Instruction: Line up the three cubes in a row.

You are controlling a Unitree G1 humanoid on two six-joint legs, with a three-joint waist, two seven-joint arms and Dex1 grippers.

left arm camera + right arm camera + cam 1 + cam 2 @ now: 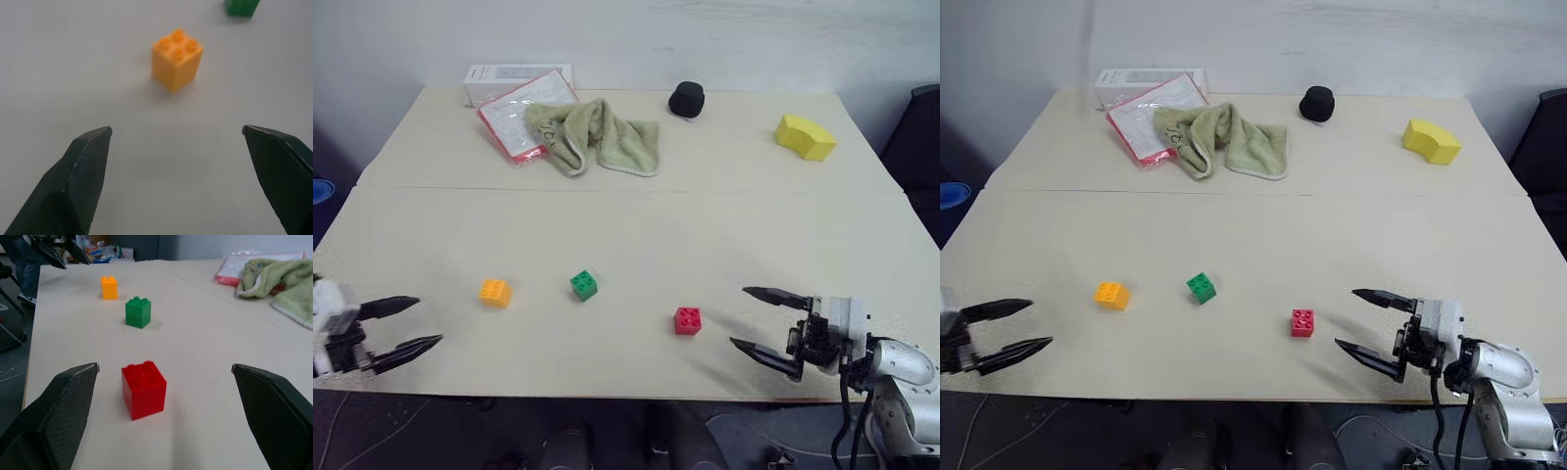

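Observation:
Three studded cubes stand near the table's front: an orange cube (494, 292) on the left, a green cube (583, 285) in the middle, a red cube (687, 320) on the right, slightly nearer the front edge. My left gripper (416, 322) is open at the front left edge, a short way left of the orange cube (176, 58), with nothing between its fingers. Right of the red cube (143, 389), my right gripper (749, 317) is open and apart from it, holding nothing.
At the back of the table (636, 225) lie a green cloth (592, 134), a red-edged plastic sleeve (514, 122), a white box (514, 76), a black round object (686, 99) and a yellow curved wedge (805, 136). A dark chair (920, 147) stands at the right.

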